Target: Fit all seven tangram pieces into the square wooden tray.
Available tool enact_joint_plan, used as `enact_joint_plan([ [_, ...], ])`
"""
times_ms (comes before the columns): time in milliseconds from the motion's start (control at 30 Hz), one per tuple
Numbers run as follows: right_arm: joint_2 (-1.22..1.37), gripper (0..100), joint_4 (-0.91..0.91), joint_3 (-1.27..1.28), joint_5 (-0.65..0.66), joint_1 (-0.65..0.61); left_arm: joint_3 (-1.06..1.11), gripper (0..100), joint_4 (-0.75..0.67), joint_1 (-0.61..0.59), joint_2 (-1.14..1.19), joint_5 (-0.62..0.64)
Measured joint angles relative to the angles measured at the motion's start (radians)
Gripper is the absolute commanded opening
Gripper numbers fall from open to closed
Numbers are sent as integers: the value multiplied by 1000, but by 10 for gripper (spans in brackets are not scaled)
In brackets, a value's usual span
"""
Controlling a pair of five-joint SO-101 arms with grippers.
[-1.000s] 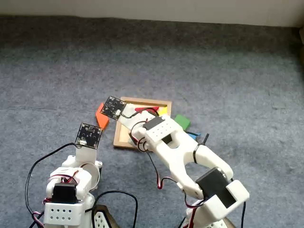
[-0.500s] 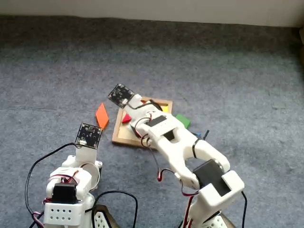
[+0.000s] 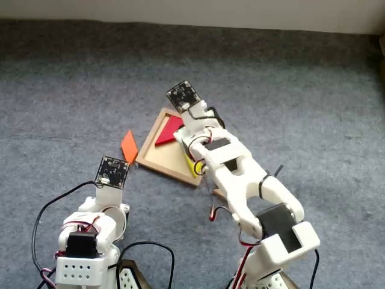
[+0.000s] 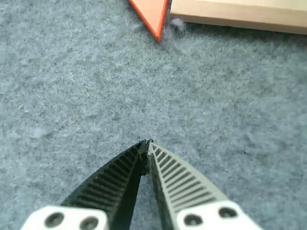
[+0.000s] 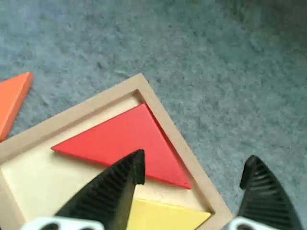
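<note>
Closest in: note the left gripper (image 4: pixel 146 143), tips pressed together on nothing, parked low over the grey carpet (image 3: pixel 289 90). Just beyond those tips, find the orange parallelogram (image 3: pixel 129 146) flat on the carpet, one point near the square wooden tray (image 3: pixel 161 158) but outside the rim. Farther out, log the tray turned corner-on, holding the red triangle (image 5: pixel 122 141) with its square corner tucked toward the far corner, a sliver of tray floor showing along one wall, and a yellow piece (image 5: pixel 163 215) against its long edge. Over that far corner, mark the right gripper (image 5: pixel 194 165), spread wide and empty, one finger above the red triangle, the other outside the rim over carpet. Judged step: settling the red triangle into the corner, with two of seven seated so far. To do it well:

- Keep the fingers apart and clear of the rim.
- Nudge lightly from the long edge toward the corner.
- Avoid skidding the tray across the pile.
- Confirm both short edges flush and the yellow piece undisturbed before lifting away.

Likely next pick: the green or blue piece, handiest to the right side.
</note>
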Motion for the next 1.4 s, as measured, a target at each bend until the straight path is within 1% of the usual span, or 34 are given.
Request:
enact_joint_plan([
  [67,-40,313,17,3,0,-2,0,32,0,0,0,0],
  [167,-60,313,135,3,11,-34,0,32,0,0,0,0],
  [267,-54,313,279,-38,98,-72,0,32,0,0,0,0],
  [467,132,314,559,-336,160,-95,0,32,0,0,0,0],
  [600,299,314,709,-568,232,-101,0,32,0,0,0,0],
  [800,526,314,802,-859,247,-109,0,32,0,0,0,0],
  [933,620,314,829,-977,250,-115,0,32,0,0,0,0],
  [1133,695,313,836,-1065,250,-98,0,32,0,0,0,0],
  [1300,706,310,967,-1076,255,-91,0,32,0,0,0,0],
  [1400,706,310,1043,-1076,284,-89,0,32,0,0,0,0],
])
